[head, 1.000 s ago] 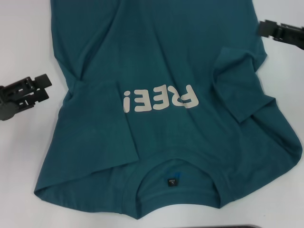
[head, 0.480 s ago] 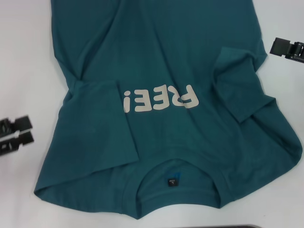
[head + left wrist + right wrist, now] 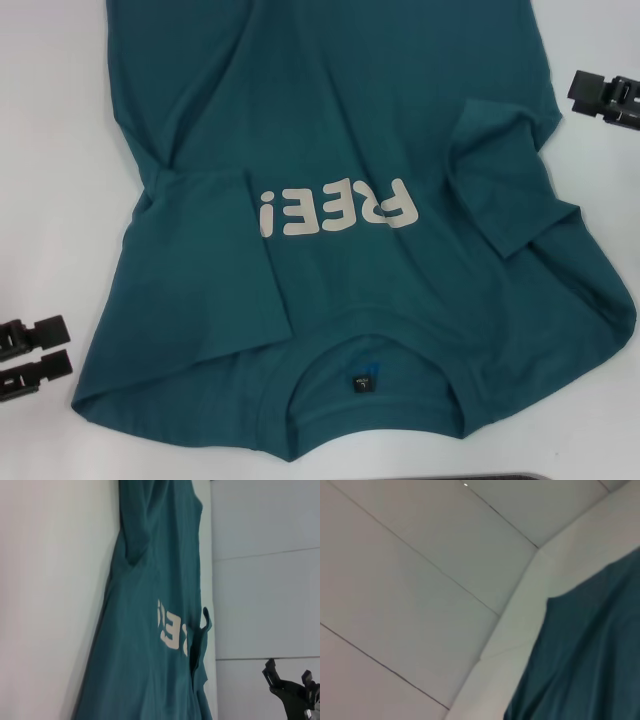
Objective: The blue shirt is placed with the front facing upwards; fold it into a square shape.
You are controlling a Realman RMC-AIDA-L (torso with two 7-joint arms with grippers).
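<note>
The shirt point(image 3: 340, 200) lies front up on the white tabletop point(image 3: 50, 150), both sleeves folded in over the chest. It sits between the two pincers, touching neither. The left pincer point(image 3: 35, 355) hovers beside the shoulder, fingers apart and empty. The right pincer point(image 3: 605, 95), near the far side, seems released too.
</note>
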